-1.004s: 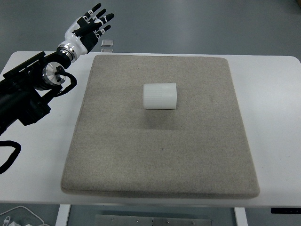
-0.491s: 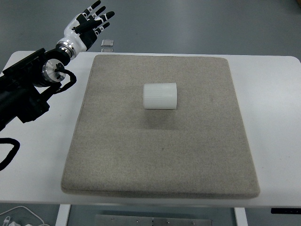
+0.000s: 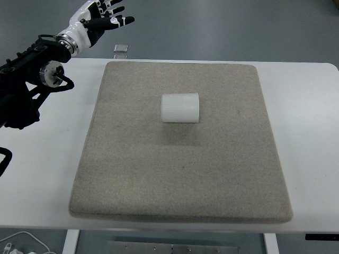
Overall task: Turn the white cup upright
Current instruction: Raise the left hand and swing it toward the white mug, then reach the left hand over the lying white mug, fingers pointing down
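Note:
A white cup (image 3: 180, 108) lies on its side near the middle of a grey-brown mat (image 3: 180, 174), its axis running left to right. My left hand (image 3: 100, 18) is at the top left corner, past the table's far edge, well away from the cup. Its fingers are spread and hold nothing. The black left arm (image 3: 26, 79) crosses the table's left side. The right arm does not show.
The mat covers most of a white table (image 3: 307, 143). A small flat grey object (image 3: 121, 49) sits just past the table's far edge, behind the mat's far left corner. Cables (image 3: 21, 243) hang below the table's front left edge.
The left arm has lifted and swung up toward the top of the picture, away from the mat, and the hand has turned to point right. The cup has not moved.

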